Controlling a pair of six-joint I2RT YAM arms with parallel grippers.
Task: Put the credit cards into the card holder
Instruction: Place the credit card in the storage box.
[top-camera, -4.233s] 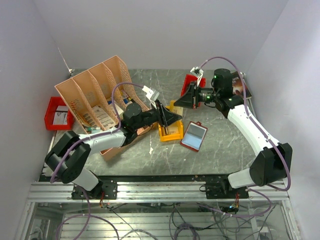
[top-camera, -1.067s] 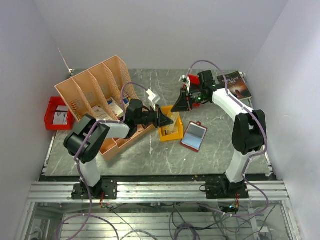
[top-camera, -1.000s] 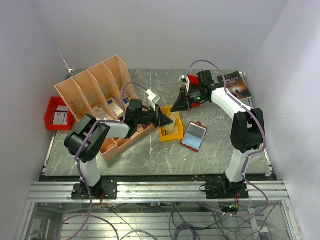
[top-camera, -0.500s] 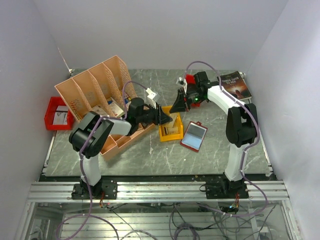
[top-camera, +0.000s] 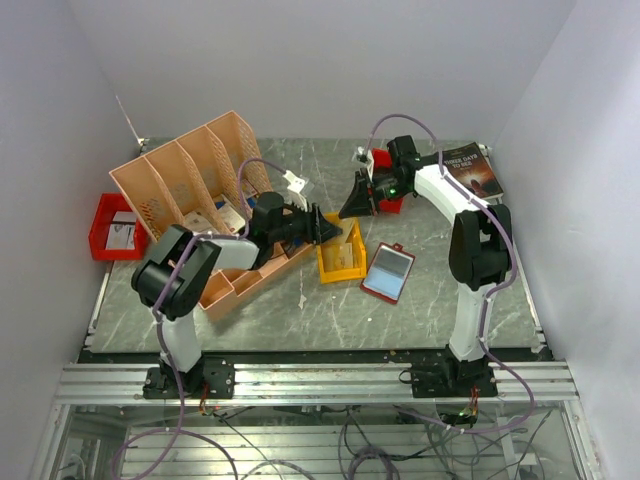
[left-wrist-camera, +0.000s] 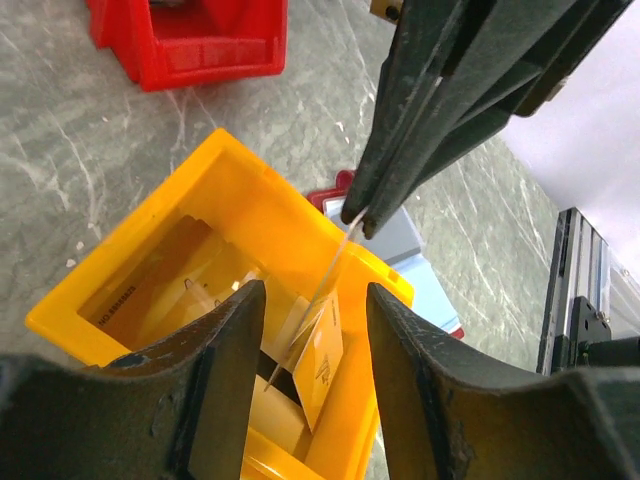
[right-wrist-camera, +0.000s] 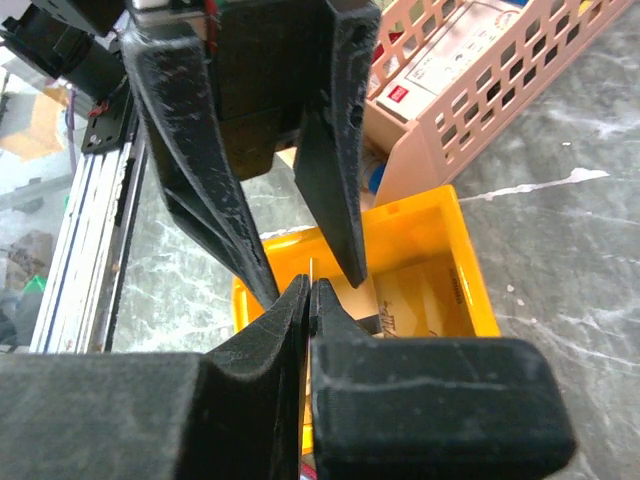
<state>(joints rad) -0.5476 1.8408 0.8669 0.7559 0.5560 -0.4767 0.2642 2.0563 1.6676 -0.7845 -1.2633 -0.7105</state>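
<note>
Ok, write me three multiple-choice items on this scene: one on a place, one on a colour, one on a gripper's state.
1. The card holder lies:
A) inside the bin
B) flat on the table, beside the bin
C) in a gripper

2. The bin below the grippers is:
A) yellow
B) green
C) white

3. The right gripper is:
A) wide open
B) out of view
C) shut on a credit card

Answers:
1 B, the top view shows it on the marble next to the bin.
2 A, all views show yellow walls.
3 C, both wrist views show its tips pinching the thin card.
</note>
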